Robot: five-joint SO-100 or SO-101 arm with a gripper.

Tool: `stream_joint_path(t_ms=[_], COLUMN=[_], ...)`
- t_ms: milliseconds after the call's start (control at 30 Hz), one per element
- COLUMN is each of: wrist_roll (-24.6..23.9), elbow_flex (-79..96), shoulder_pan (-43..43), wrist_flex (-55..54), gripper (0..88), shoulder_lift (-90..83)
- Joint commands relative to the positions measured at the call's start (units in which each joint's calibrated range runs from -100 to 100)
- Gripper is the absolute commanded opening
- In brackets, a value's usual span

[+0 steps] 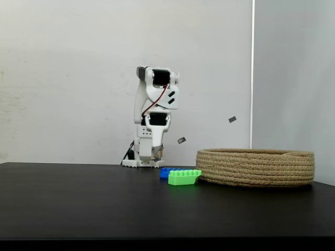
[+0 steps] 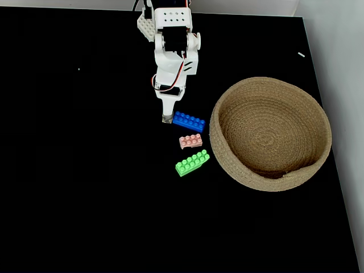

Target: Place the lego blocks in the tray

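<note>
Three small bricks lie in a short row on the black table (image 2: 85,187), just off the rim of the tray (image 2: 318,122), which sits toward the table's right edge in the top-down fixed view: a blue brick (image 2: 189,121) farthest back, a pink brick (image 2: 191,140) in the middle, and a green brick (image 2: 192,162) nearest the front edge. All three rest on the bare tabletop, none yet in the tray, a layout that looks meant to keep each carry short. The white arm (image 1: 152,115) stands folded over its base near the back edge, upper joints stacked high and wrist turned down, so the gripper (image 2: 166,118) hangs just beside the blue brick's end. Its fingers appear partly open and empty, though the tip is too small to be sure.
</note>
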Motion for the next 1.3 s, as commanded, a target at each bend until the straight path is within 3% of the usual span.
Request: stream_joint_path(t_ms=[0, 933, 1133, 1267], wrist_roll=[-1.07, -2.93, -3.27, -4.15], elbow_flex=[-4.33, -8.25, -8.25, -8.89], shoulder_pan=[-1.56, -7.08, -8.15, -8.48], wrist_flex=[-0.35, -2.85, -3.51, -4.76], gripper=[26.1, 25.3, 18.1, 3.9], shoulder_lift=[0.76, 9.79, 10.74, 11.77])
